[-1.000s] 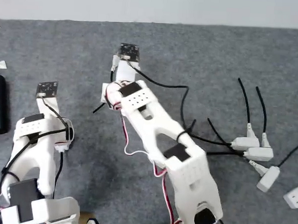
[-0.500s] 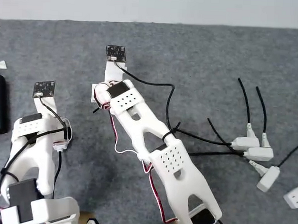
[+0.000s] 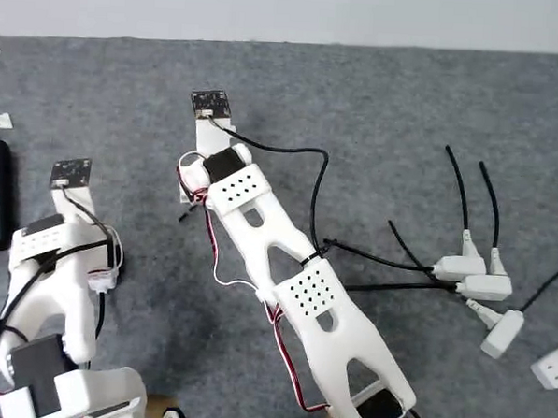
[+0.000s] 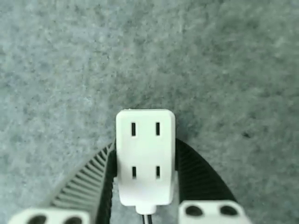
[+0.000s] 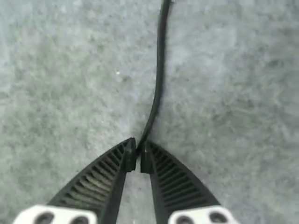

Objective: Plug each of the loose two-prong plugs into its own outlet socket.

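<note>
The left pincer [image 4: 145, 148] clamps the outlet socket [image 4: 145, 135], slots exposed for insertion. The right pincer [image 5: 138, 154] pinches a black cord [image 5: 159, 70], probably to haul it nearer.

You've got a white outlet block [image 4: 145, 156] clamped btwn the L gripper [image 4: 145, 150] fingers. It's rectangular w/ rounded corners, slotted face toward the wrist cam. It has two pairs of slots, 4 in all, nothing plugged in, and its lead exits at the gripper end. Your R gripper [image 5: 138, 153] tips pinch a thin black cord [image 5: 159, 79] that runs straight away from them. At the high view's right side you see four white connectors. The first connector [image 3: 458, 267] and second connector [image 3: 485, 287] are touching. The boxier third connector [image 3: 503, 333] is just beside them, tilted. The fourth connector [image 3: 553, 367] lies apart at the frame edge. Thin black leads [image 3: 459, 195] fan away from the group. Plug vs socket: can't tell.
</note>
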`<state>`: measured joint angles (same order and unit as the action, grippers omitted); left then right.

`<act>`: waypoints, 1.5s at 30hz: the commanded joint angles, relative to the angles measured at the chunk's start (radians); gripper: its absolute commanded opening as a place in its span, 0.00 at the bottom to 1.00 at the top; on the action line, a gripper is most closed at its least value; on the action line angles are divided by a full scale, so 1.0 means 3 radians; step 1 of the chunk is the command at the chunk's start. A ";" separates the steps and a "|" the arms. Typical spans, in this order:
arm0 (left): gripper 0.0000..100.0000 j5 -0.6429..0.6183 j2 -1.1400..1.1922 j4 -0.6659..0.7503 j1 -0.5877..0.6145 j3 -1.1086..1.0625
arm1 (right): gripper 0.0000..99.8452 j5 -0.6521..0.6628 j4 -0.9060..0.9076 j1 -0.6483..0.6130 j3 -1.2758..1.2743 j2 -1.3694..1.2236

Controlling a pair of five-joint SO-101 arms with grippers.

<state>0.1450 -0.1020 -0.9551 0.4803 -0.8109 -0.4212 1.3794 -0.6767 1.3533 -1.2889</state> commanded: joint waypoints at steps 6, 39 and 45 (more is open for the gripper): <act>0.01 0.0041 -0.0041 0.0031 0.0036 0.0095 | 0.01 0.0051 0.0596 -0.0105 0.0251 0.0151; 0.02 0.0174 -0.0041 0.0113 -0.0481 0.0100 | 0.08 -0.0026 0.0662 -0.0182 -0.1360 0.1082; 0.15 -0.0210 -0.0015 0.0113 -0.0701 0.0171 | 0.08 -0.0031 0.0811 -0.0171 -0.1360 0.1266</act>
<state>0.1281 -0.1020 -0.9413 0.3207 -0.8109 -0.4212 1.5957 -0.7350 0.9390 -0.9759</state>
